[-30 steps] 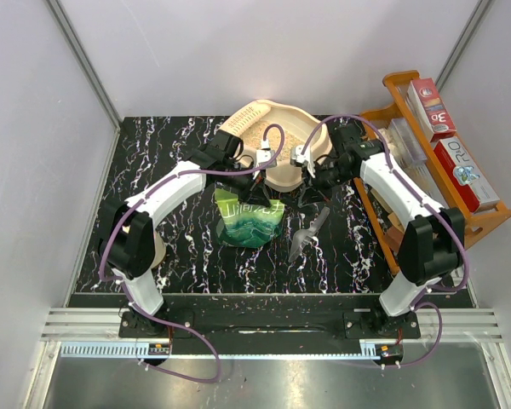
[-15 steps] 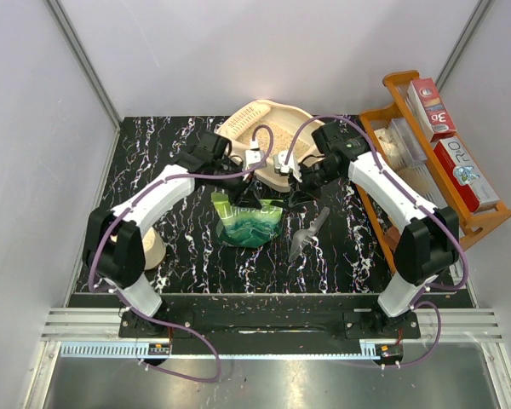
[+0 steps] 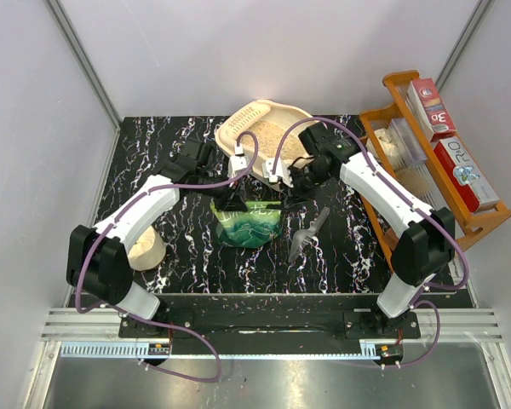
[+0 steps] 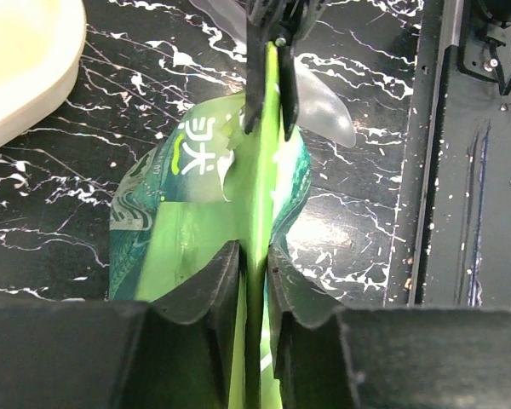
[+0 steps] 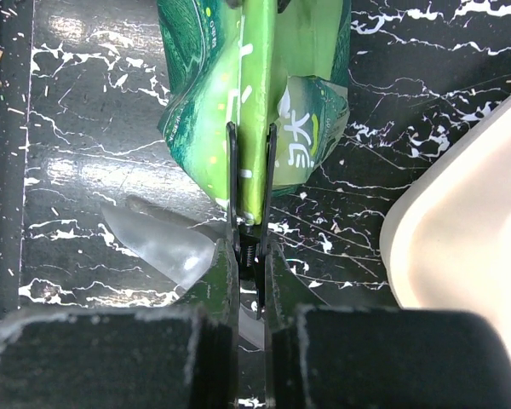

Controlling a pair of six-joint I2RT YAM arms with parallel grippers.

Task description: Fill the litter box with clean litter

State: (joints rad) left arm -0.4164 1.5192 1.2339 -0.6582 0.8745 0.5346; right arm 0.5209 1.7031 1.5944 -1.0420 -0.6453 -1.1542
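The cream litter box [image 3: 238,126] stands at the back centre with tan clean litter [image 3: 271,136] in it. A green printed bag [image 3: 249,221] stands in front of it. My left gripper [image 3: 235,198] is shut on the bag's folded top edge [image 4: 257,196]. My right gripper [image 3: 286,192] is shut on the handles of a black clip [image 5: 252,232] that clamps the same edge of the bag [image 5: 213,51] from the other end. The clip also shows in the left wrist view [image 4: 271,51]. The litter box rim shows in both wrist views [image 4: 25,60] [image 5: 460,239].
A clear plastic scoop [image 3: 307,232] lies right of the bag on the black marbled table [image 3: 170,162]. A cream tape roll [image 3: 146,249] sits at the left. An orange wooden rack [image 3: 426,162] with boxes stands along the right edge.
Both wrists have shifted left and toward the bag's top, uncovering more of the litter box. The left elbow has swung outward to the left. The bag stays in place.
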